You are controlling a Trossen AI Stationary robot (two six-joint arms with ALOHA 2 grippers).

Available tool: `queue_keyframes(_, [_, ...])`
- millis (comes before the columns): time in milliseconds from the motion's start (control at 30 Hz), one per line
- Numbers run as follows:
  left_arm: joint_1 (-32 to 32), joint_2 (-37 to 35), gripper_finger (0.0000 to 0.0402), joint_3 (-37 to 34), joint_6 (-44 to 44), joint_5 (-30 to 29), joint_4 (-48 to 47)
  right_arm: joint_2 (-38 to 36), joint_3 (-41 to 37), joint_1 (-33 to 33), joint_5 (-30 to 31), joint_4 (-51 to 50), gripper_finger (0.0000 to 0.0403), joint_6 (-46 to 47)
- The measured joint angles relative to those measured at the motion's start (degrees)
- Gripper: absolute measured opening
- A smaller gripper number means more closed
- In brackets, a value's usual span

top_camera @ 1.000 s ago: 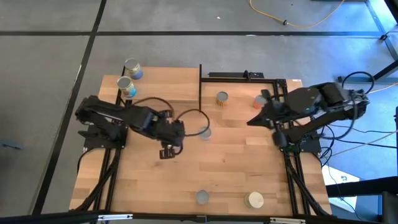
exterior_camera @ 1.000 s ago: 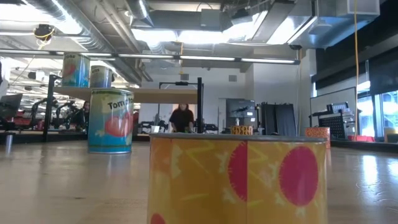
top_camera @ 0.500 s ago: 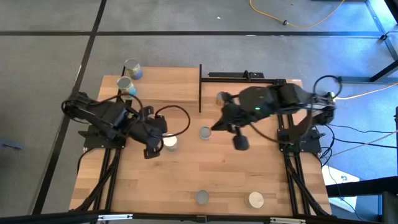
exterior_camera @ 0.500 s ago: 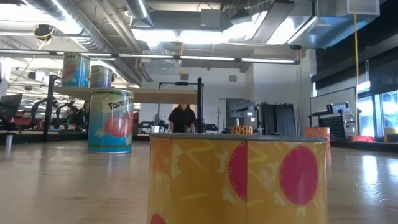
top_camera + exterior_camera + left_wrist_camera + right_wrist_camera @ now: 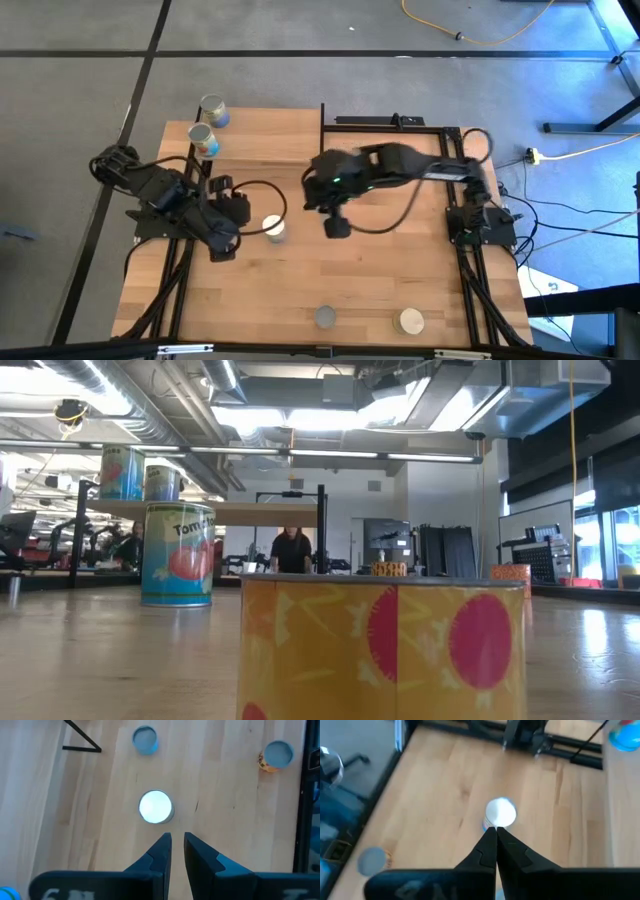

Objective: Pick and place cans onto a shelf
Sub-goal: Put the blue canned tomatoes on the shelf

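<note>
Your right gripper (image 5: 496,831) has its fingers pressed together with nothing between them; the right wrist view shows the tips meeting in a point just short of a white-topped can (image 5: 500,812) standing upright on the tabletop (image 5: 445,805). From above, that gripper (image 5: 322,196) sits over the middle of the table, the right arm stretched far across from its base on the right side. Your left gripper (image 5: 174,840) holds its fingers nearly together, only a thin slit between them, and it grips nothing either; the same white-topped can (image 5: 156,806) stands just beyond its tips. In the high view the left gripper (image 5: 238,208) is drawn toward the left side of the table, with the can (image 5: 272,228) just beside it and between the two grippers. On the shelf (image 5: 260,140), a raised wood board at the far left of the table, two cans (image 5: 205,139) stand close together near its left end. Two more cans (image 5: 325,317) wait near the table's front edge, one grey-topped and one cream-topped, well apart from both grippers. In the low view a yellow can with red spots (image 5: 380,645) fills the foreground, a blue tomato can (image 5: 177,554) stands behind it, and a person (image 5: 291,550) shows in the room beyond.
</note>
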Motion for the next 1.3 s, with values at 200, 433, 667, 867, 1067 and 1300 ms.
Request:
queue_keyframes(200, [-1.3,-1.3,0.0045,0.0,-1.3,-1.3,0.1,6.4,0.0,-0.3,0.0,1.8,0.0007,-1.9])
queue_keyframes(433, [-2.9,-1.8,0.0045,0.0,-1.9,-1.4,0.1,13.0,0.0,-0.4,-0.1,2.6,0.0027,-8.3])
queue_keyframes(667, [-4.1,-1.8,0.0045,0.0,-3.3,-1.4,0.1,16.8,0.0,-0.3,-0.2,6.2,0.0072,-12.0])
queue_keyframes(867, [-5.0,-1.8,0.0045,0.0,-3.8,-1.3,0.1,19.1,0.0,-0.3,-0.5,9.4,0.0104,-17.6])
queue_keyframes(1067, [-5.5,-1.8,0.0045,0.0,-4.4,-1.3,0.1,20.8,0.0,-0.3,-0.7,9.4,0.0104,-18.0])
queue_keyframes(1300, [-5.5,-1.8,0.0045,0.0,-4.4,-1.3,0.1,22.5,0.0,-0.3,-1.5,10.9,0.0104,-18.0])
